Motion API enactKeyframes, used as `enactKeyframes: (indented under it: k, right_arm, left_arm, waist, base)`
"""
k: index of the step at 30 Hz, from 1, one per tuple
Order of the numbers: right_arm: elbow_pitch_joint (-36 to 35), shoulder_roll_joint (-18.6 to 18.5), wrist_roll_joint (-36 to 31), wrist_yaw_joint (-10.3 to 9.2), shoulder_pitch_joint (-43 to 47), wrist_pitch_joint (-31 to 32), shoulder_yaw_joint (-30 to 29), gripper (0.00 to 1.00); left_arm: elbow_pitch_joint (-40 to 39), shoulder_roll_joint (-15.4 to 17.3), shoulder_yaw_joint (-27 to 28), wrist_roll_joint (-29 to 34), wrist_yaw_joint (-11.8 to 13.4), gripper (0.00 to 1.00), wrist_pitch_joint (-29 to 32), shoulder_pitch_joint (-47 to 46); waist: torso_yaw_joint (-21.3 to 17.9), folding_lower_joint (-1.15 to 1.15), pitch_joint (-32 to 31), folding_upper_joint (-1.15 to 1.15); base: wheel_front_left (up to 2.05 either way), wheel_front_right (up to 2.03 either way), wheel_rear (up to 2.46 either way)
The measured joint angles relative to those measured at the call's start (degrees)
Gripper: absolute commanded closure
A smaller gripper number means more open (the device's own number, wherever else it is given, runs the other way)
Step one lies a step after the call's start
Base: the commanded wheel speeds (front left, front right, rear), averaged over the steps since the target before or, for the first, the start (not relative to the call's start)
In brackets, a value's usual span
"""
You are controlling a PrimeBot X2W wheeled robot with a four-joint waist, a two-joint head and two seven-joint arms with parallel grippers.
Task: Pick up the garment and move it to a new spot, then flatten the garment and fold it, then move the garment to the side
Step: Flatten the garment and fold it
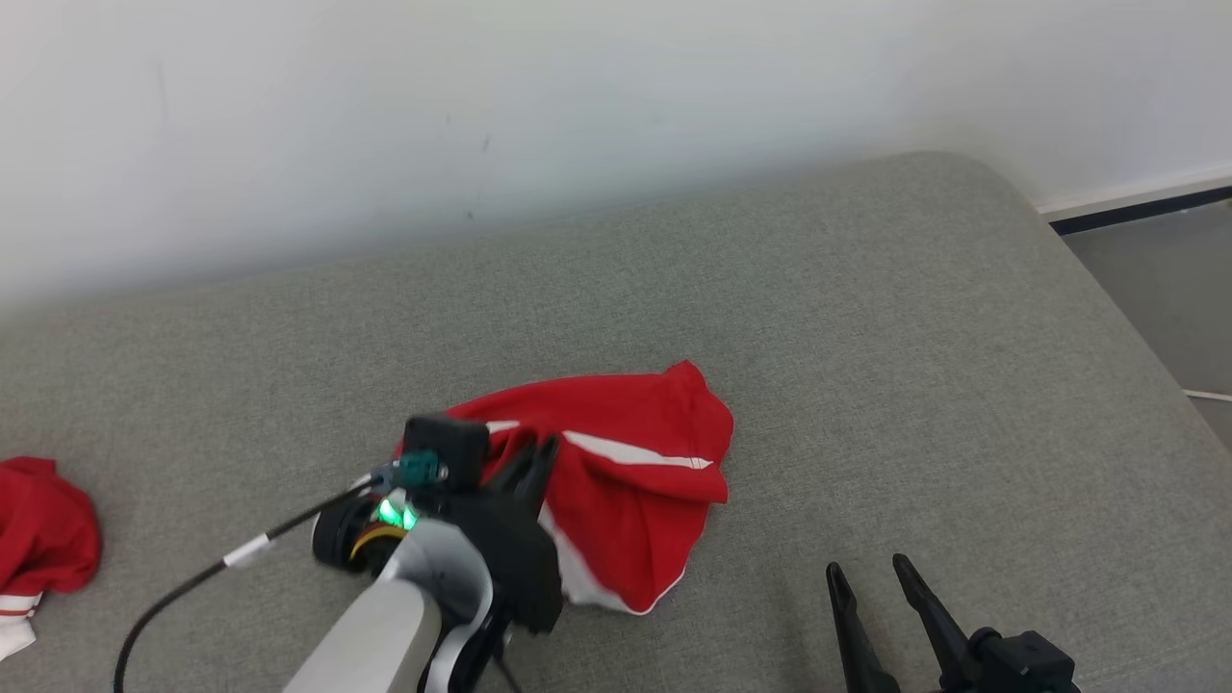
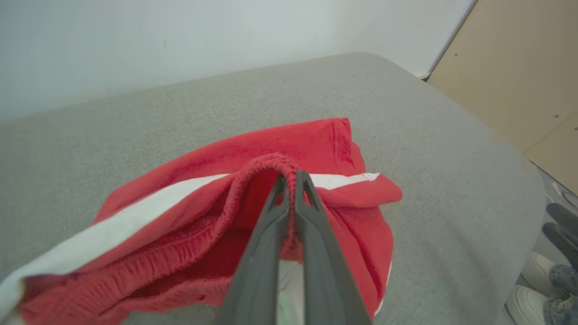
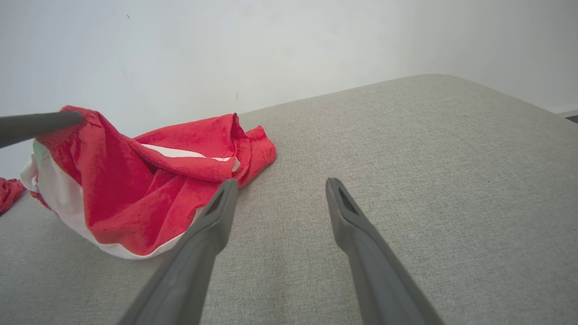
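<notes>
- My left pincer point(image 2: 291, 177) is clamped on the crumpled red, white-striped cloth garment point(image 1: 640, 486), mid grey fabric cushion point(image 1: 866, 318).
- My right pincer point(image 3: 280, 186) is spread wide, empty.
- Grasp made, I judge; moving, flattening, folding and setting aside remain.

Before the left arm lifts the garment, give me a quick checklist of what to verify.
1. Left gripper shut on garment, at the waistband: ok.
2. Grip deep enough to survive the lift: cannot tell.
3. Right gripper open, apart from the garment: ok.
4. Bare cushion to the right for a new spot: ok.
5. Other red cloth lies apart, far left: ok.
</notes>
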Motion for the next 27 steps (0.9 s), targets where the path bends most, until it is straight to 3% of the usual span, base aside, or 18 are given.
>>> enactKeyframes:
  k: [9, 12, 15, 17, 23, 27]
  right_arm:
    - [0.3, 0.33, -0.08, -0.01, -0.36, 0.0, 0.43, 0.0]
    - [0.56, 0.38, 0.01, -0.01, -0.55, 0.01, 0.86, 0.0]
    - [0.63, 0.43, 0.16, -0.01, -0.63, 0.0, 1.01, 0.0]
    - [0.69, 0.47, 0.2, 0.0, -0.7, 0.0, 1.29, 0.0]
    - [0.82, 0.55, 0.35, -0.01, -0.87, 0.01, 1.25, 0.0]
    - [0.67, 0.58, 0.45, -0.01, -0.87, 0.0, 1.05, 0.0]
  left_arm:
    - [-4.71, -5.06, 1.98, -2.81, -1.55, 1.0, -5.16, -8.96]
    - [-5.63, -6.61, 2.81, -6.16, -2.05, 1.0, -7.19, -11.9]
    - [-7.5, -7.33, 4.36, -16.42, -2.9, 1.0, -10.36, -13.72]
    - [-8.23, -7.21, 2.48, -23.06, -2.16, 1.0, -11.67, -15.01]
    - [-6.97, -7.43, -4.01, -28.0, 0.55, 1.0, -15.08, -19.54]
    - [-6.31, -7.48, -7.93, -36.69, 2.68, 1.0, -20.07, -22.53]
  waist:
    - [-0.08, 0.0, -0.59, 0.0]
    - [-0.69, 0.0, -0.73, 0.0]
    - [-1.55, 0.0, -0.79, 0.0]
    - [-2.24, 0.0, -0.84, 0.0]
    - [-4.19, 0.0, -0.8, 0.0]
    - [-5.01, -0.01, -0.43, 0.0]
  base:
    - [0.0, 0.0, 0.0]
    - [0.0, 0.0, 0.0]
    - [0.0, 0.0, 0.0]
    - [0.0, 0.0, 0.0]
    - [0.0, 0.0, 0.0]
    - [0.0, 0.0, 0.0]
